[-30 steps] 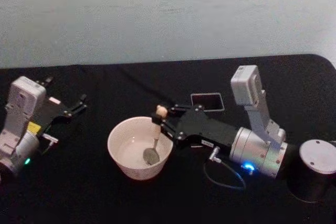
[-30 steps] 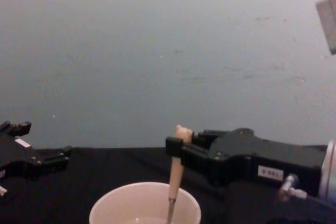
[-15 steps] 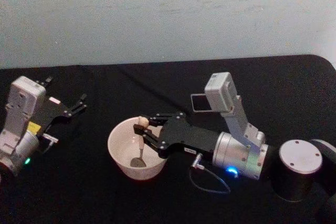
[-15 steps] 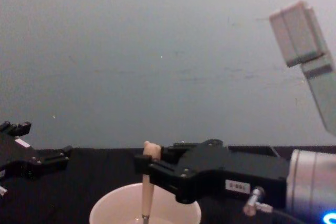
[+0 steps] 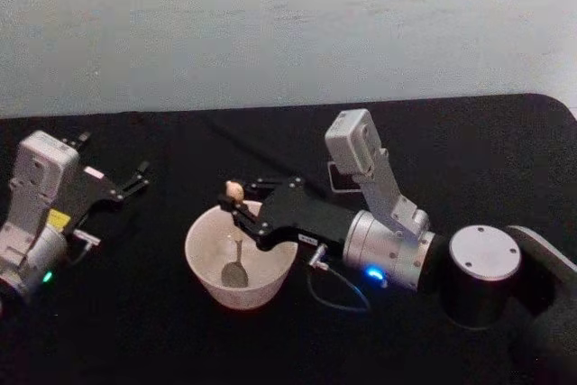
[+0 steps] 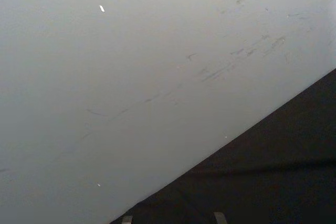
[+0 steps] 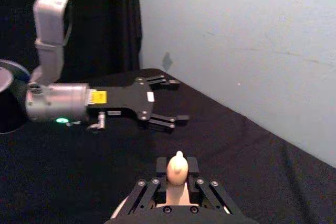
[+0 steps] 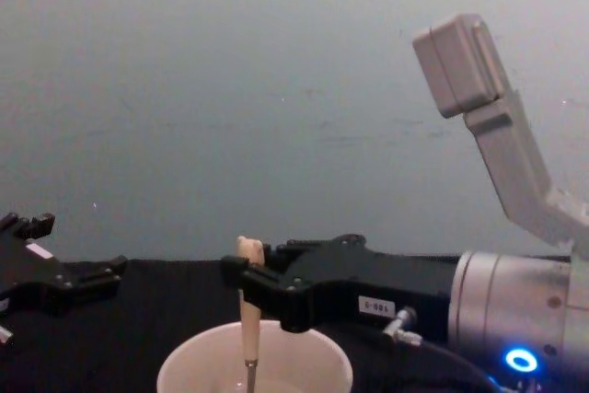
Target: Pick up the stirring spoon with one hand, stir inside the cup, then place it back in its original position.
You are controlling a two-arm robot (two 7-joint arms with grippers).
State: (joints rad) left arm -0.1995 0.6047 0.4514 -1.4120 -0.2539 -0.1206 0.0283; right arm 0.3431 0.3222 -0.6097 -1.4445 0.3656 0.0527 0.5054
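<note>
Head view: the right gripper (image 5: 236,207) reaches over the cup (image 5: 196,254), jaws clamped on the stirring spoon (image 5: 234,272) at its cream handle, metal bowl inside the cup. Chest view: the spoon stands nearly upright. Right wrist view: the left gripper (image 7: 176,102) lies aside, jaws spread, holding nothing.

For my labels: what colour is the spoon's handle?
Cream; the stirring spoon shows best in the chest view.

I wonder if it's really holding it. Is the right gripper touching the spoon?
Touching. In the chest view, the fingers of the right gripper clamp the stirring spoon on its cream handle, just below the knobby top.
</note>
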